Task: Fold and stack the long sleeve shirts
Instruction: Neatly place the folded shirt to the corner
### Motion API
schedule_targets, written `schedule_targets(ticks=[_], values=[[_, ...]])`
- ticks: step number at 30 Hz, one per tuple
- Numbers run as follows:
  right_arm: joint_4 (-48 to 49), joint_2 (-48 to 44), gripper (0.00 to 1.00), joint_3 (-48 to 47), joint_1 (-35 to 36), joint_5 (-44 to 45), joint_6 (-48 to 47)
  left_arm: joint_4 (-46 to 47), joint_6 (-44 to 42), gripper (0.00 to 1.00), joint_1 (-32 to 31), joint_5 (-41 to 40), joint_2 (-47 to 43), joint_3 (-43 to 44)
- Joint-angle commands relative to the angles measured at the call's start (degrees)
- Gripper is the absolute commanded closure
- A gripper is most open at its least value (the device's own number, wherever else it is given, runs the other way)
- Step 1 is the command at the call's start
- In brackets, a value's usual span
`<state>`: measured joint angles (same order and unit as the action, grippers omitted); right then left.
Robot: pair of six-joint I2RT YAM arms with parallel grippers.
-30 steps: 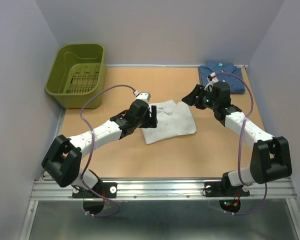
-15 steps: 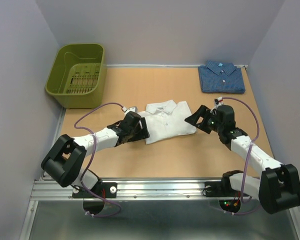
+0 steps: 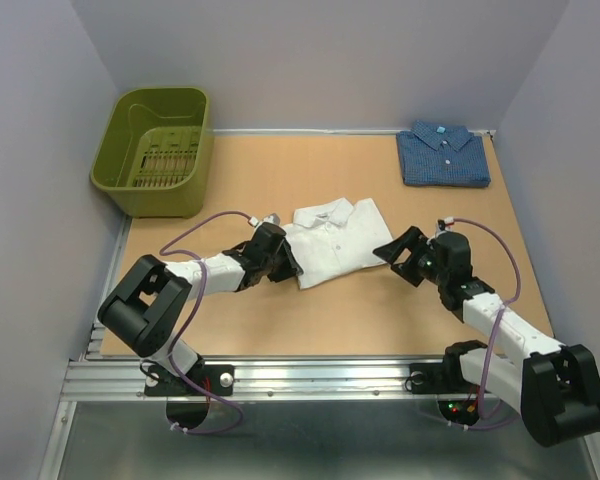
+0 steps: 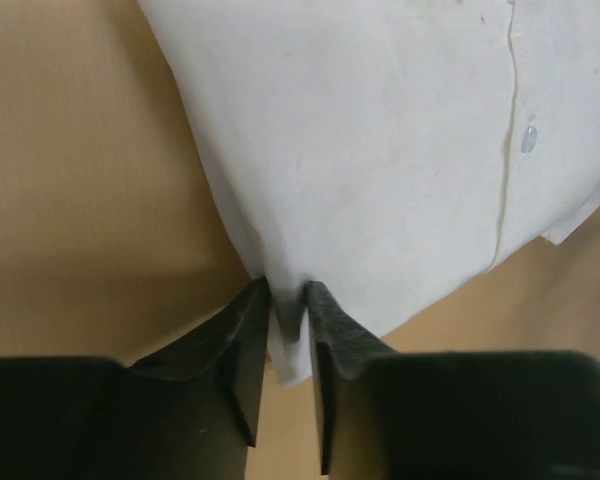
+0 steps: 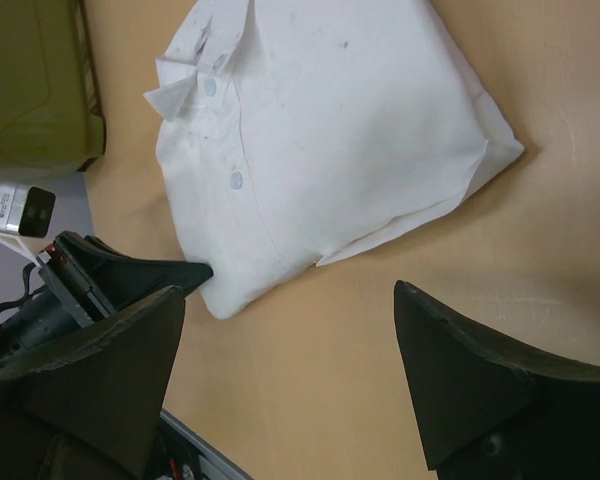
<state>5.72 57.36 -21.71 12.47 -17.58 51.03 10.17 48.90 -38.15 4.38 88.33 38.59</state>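
Note:
A folded white long sleeve shirt (image 3: 338, 240) lies mid-table, collar toward the back. My left gripper (image 3: 288, 266) is at its near-left corner. In the left wrist view the gripper (image 4: 288, 318) is shut on that corner of the white shirt (image 4: 380, 150), with cloth pinched between the jaws. My right gripper (image 3: 395, 254) stands open just off the shirt's near-right corner. In the right wrist view the gripper (image 5: 288, 298) has only bare table between its fingers, and the white shirt (image 5: 320, 140) lies just ahead. The dark blue shirt (image 3: 442, 155) lies folded at the back right.
A green plastic basket (image 3: 118, 160) stands at the back left corner. Grey walls close in the table on the left, back and right. The left gripper's black fingers (image 5: 130, 275) show at the shirt's corner in the right wrist view.
The left gripper has dropped to the white shirt's near-left corner and closed on it. The right arm has pulled back from the far right down to the shirt's near-right corner, jaws wider.

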Motion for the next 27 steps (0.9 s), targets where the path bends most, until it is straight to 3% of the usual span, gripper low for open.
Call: schedule_targets(ticks=[1,3,8,17,27], values=[[11.5,0.9,0.02,4.2,0.5,-2.2,4.1,2.5,3.5,0.78,-0.4,1.7,-0.6,-0.2],[13.6,1.4,0.00,5.4,1.1,-2.3,5.0,2.9,4.4,0.86,-1.0,2.2,-0.9,0.3],[19.7,2.5,0.00,11.1,2.4,1.6,11.8,3.0,6.4,0.95,-2.3,4.1,-1.3,3.0],[30.6,10.2,0.00,14.1,6.7,8.2,20.9,3.7,9.4,1.00,-4.2,5.2,-2.6,3.7],[40.7,29.6,0.00,9.1,12.4,16.7,30.7,6.2,11.4,1.00,-5.7,7.2,-0.4,3.9]])
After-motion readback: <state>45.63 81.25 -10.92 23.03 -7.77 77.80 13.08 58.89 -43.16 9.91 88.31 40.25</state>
